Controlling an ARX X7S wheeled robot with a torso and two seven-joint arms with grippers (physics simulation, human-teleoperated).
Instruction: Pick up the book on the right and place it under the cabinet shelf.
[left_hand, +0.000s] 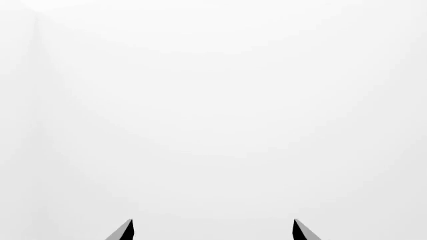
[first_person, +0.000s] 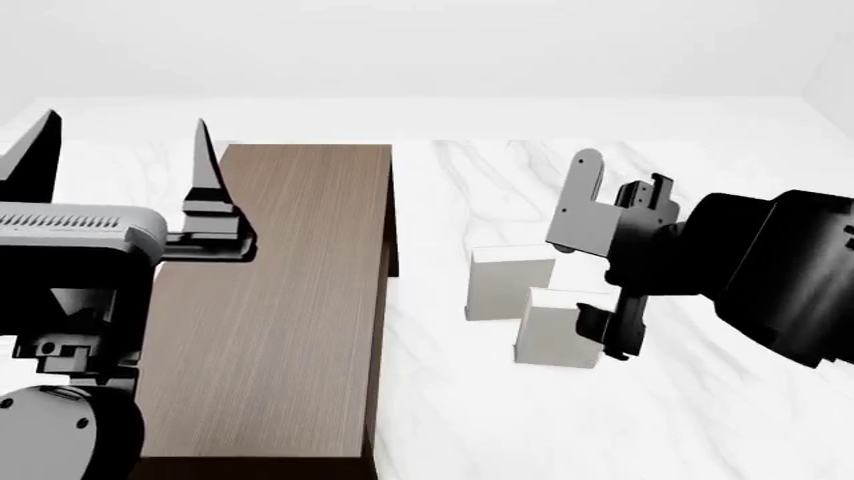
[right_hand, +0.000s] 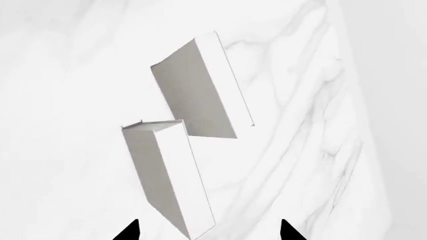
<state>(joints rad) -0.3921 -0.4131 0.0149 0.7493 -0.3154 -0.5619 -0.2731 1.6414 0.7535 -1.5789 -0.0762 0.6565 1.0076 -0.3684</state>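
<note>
Fingers of my right gripper (right_hand: 208, 231) stand well apart, their two black tips showing at the edge of the right wrist view with nothing clamped between them. Just ahead of those tips, and partly in line with the gap, stands the book (right_hand: 170, 175), a plain white block upright on the marbled white bench (right_hand: 320, 150). Beyond it, farther from my right fingers, stands the second white book (right_hand: 200, 87), close to the first but offset, with only a narrow gap between their near corners. In the head view my right gripper (first_person: 607, 265) hangs over the bench just beside the book (first_person: 554, 325), on its outer side, and I cannot tell whether any part of it touches the cover. The second white book (first_person: 507, 283) sits on the far side of the book from my right fingers, toward the cabinet shelf (first_person: 287, 300), a tall dark brown wooden box with a flat top, standing well apart from both books across bare bench (first_person: 441, 400).

My left fingers (left_hand: 212, 231) are also spread wide, holding nothing, and that wrist view shows only blank white ahead of them. From the head view the left gripper (first_person: 127, 160) hangs beside the cabinet shelf, its tips pointing away from me.
</note>
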